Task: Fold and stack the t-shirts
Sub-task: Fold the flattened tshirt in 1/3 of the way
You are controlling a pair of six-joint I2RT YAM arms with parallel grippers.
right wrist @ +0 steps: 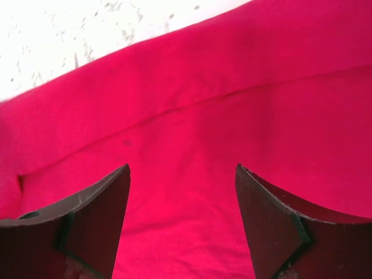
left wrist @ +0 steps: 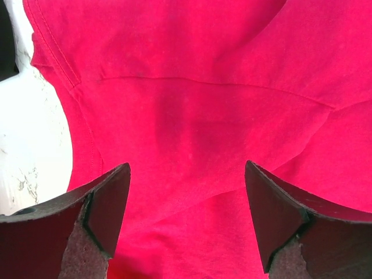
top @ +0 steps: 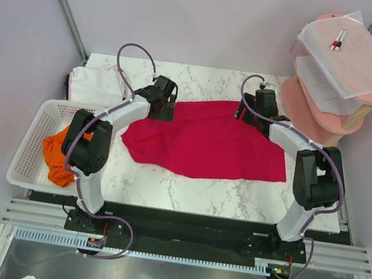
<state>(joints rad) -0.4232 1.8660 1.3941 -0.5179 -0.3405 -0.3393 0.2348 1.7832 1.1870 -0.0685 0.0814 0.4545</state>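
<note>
The crimson-red t-shirt (top: 206, 142) lies spread on the marble table (top: 233, 195), rumpled, its far edge under both grippers. My left gripper (top: 162, 108) hovers open over its far left part; the left wrist view shows red cloth (left wrist: 192, 116) between the spread fingers (left wrist: 104, 209), with a stitched hem at upper left. My right gripper (top: 262, 115) hovers open over the far right edge; the right wrist view shows the cloth (right wrist: 192, 151) with a fold line and bare table beyond. The white t-shirt (top: 96, 85) lies folded at the far left. The orange t-shirt (top: 59, 153) is bunched in the basket.
A white plastic mesh basket (top: 32, 146) stands at the table's left edge. A pink tiered stand (top: 337, 98) with white sheets of paper and pens stands at the back right. Bare marble (top: 201, 79) shows behind the red shirt.
</note>
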